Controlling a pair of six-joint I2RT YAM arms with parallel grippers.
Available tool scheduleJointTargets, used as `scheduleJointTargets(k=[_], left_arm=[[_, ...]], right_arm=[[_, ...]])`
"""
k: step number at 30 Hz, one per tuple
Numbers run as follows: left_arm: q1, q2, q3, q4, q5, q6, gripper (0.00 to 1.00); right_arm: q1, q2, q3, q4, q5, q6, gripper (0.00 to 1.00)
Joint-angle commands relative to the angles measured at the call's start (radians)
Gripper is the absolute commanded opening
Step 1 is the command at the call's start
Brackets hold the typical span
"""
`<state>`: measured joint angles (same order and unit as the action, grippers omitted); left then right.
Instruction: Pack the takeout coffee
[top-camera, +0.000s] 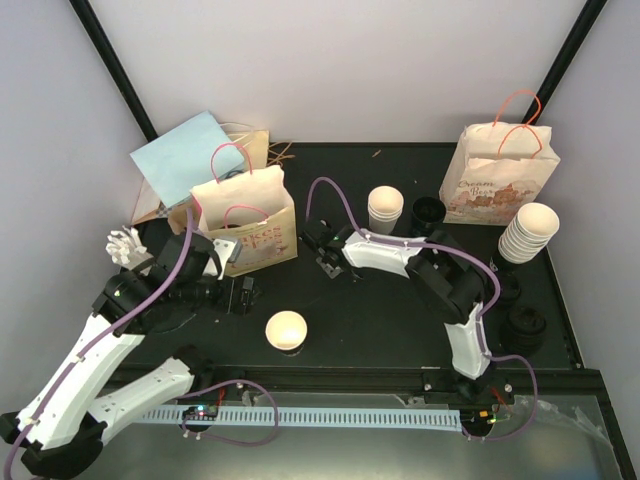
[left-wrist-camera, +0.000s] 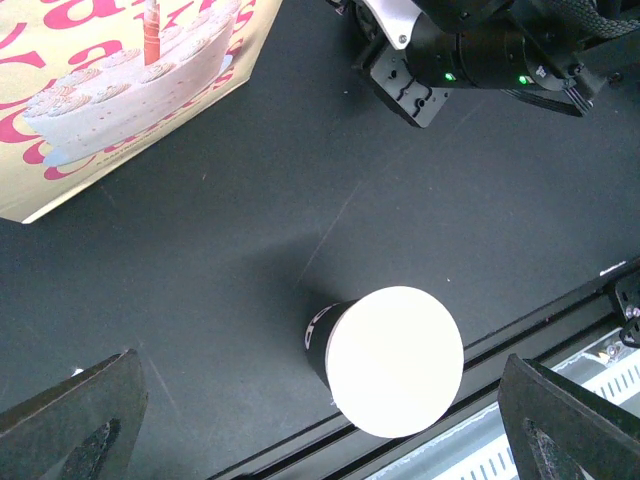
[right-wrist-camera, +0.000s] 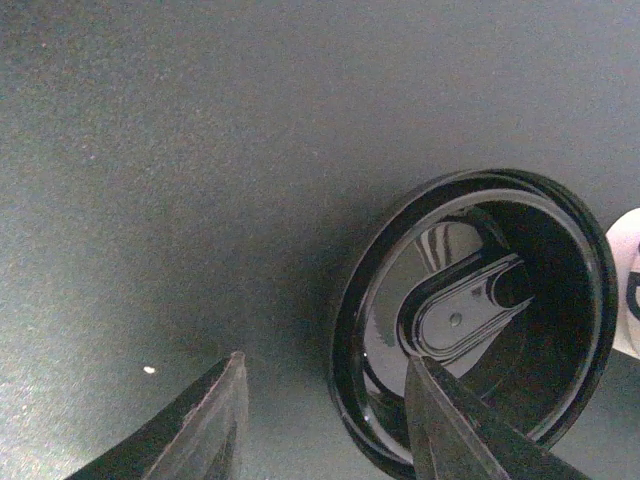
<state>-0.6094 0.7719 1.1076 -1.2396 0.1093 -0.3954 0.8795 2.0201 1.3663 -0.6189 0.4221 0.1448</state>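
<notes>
A black paper cup with a pale inside stands open near the table's front edge. My left gripper is just left of it, and its fingers are spread wide, so it is open over the cup with nothing held. A black lid lies upside down on the table. My right gripper straddles the lid's rim with one fingertip inside and one outside, and its jaws stand apart and open. In the top view this gripper sits mid-table beside the cake-print paper bag.
The bag's cake print fills the left wrist view's upper left. A second paper bag stands at the back right. There are cup stacks and black lids. A blue sheet leans at the back left.
</notes>
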Motion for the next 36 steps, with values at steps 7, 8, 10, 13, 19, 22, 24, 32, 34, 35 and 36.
scheduleJointTargets(k=[7, 8, 10, 13, 19, 22, 24, 32, 34, 35, 36], left_arm=[[0.008, -0.003, 0.001, 0.025, 0.01, 0.015, 0.99], [0.008, -0.002, 0.001, 0.027, 0.01, 0.015, 0.99], [0.009, 0.0, 0.003, 0.027, 0.012, 0.015, 0.99], [0.008, 0.001, 0.005, 0.028, 0.01, 0.015, 0.99], [0.008, 0.003, 0.008, 0.028, 0.012, 0.015, 0.99], [0.009, 0.002, 0.01, 0.026, 0.01, 0.016, 0.99], [0.008, 0.003, 0.011, 0.026, 0.01, 0.015, 0.99], [0.009, 0.006, 0.011, 0.029, 0.01, 0.018, 0.99], [0.009, 0.006, 0.012, 0.029, 0.01, 0.018, 0.99], [0.009, 0.006, 0.012, 0.028, 0.009, 0.018, 0.99], [0.008, 0.006, 0.012, 0.029, 0.01, 0.018, 0.99]], right_arm=[[-0.01, 0.044, 0.044, -0.016, 0.07, 0.016, 0.44], [-0.011, 0.047, 0.045, -0.019, 0.071, 0.017, 0.44], [-0.017, 0.052, 0.046, -0.02, 0.069, 0.022, 0.43], [-0.021, 0.058, 0.045, -0.02, 0.062, 0.025, 0.42], [-0.024, 0.076, 0.049, -0.023, 0.064, 0.031, 0.38], [-0.024, 0.078, 0.052, -0.024, 0.068, 0.032, 0.36], [-0.024, 0.081, 0.056, -0.026, 0.073, 0.033, 0.34], [-0.024, 0.074, 0.06, -0.037, 0.079, 0.036, 0.24], [-0.024, 0.067, 0.058, -0.037, 0.08, 0.035, 0.22], [-0.024, 0.062, 0.057, -0.038, 0.08, 0.037, 0.21], [-0.024, 0.059, 0.056, -0.038, 0.08, 0.039, 0.21]])
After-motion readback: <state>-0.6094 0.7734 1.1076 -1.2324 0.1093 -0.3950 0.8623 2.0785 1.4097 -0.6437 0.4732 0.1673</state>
